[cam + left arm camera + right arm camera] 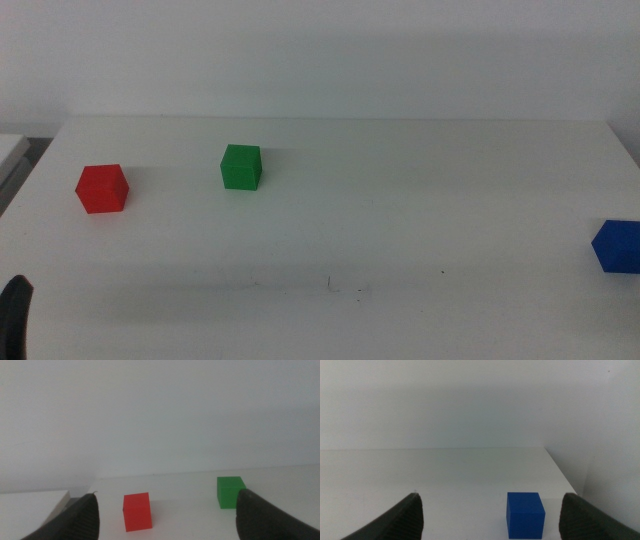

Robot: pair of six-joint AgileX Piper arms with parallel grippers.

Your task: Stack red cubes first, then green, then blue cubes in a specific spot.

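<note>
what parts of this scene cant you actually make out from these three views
- Blue cube: cut off by the middle view's right edge.
- Right gripper: out of the middle view; only its open jaws show in its wrist view.
- Left gripper: just a dark tip at the middle view's bottom-left edge.
- Green cube: lower corner hidden behind a jaw in the left wrist view.
- Red cube: far faces unseen.

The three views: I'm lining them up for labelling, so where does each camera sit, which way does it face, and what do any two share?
Middle view: above the table, looking forward and down; only the left gripper shows, at the bottom-left edge.
Left wrist view: low on the left arm, facing the red cube and the green cube between its open jaws.
Right wrist view: low on the right arm, facing the blue cube between the right gripper jaws, open.
Shared: the middle view holds all three cubes.
</note>
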